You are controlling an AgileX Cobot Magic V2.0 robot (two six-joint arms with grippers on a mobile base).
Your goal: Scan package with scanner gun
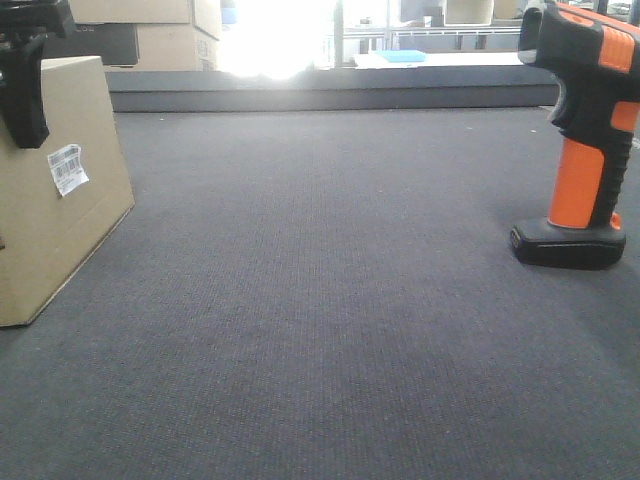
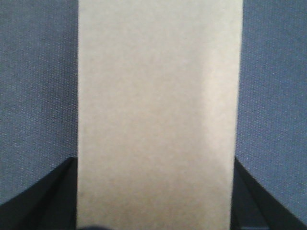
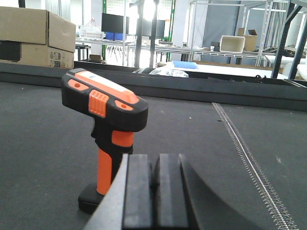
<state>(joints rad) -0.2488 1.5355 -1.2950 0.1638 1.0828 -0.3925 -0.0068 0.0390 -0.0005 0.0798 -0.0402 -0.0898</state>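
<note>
1. The left gripper [image 2: 156,160] is down over the package [image 1: 50,220]. In the left wrist view its two dark fingers [image 2: 41,203] show on either side of the box, spread as wide as it is. I honestly can't tell whether they're squeezing it or just sitting alongside.
2. From the front you only see one black finger [image 1: 25,95], hanging down over the top edge of the face that carries the white barcode label [image 1: 67,168].
3. The package is at the far left of the dark grey mat [image 1: 320,300], and its bottom edge looks to be resting on the mat.
4. The scanner gun [image 1: 588,150] is way over at the right edge, well apart from the package. It stands upright on its flat black base, with the orange handle vertical and the head jutting out toward the package side.
5. The right gripper [image 3: 153,182] has its two black pads pressed flat together with nothing between them. It sits near the scanner gun's base, on the handle's back side. It isn't holding the gun, and I can't tell if it's touching.
6. In the background there are stacked cardboard boxes [image 3: 33,36] with a dark printed panel, beyond the mat's far edge.
</note>
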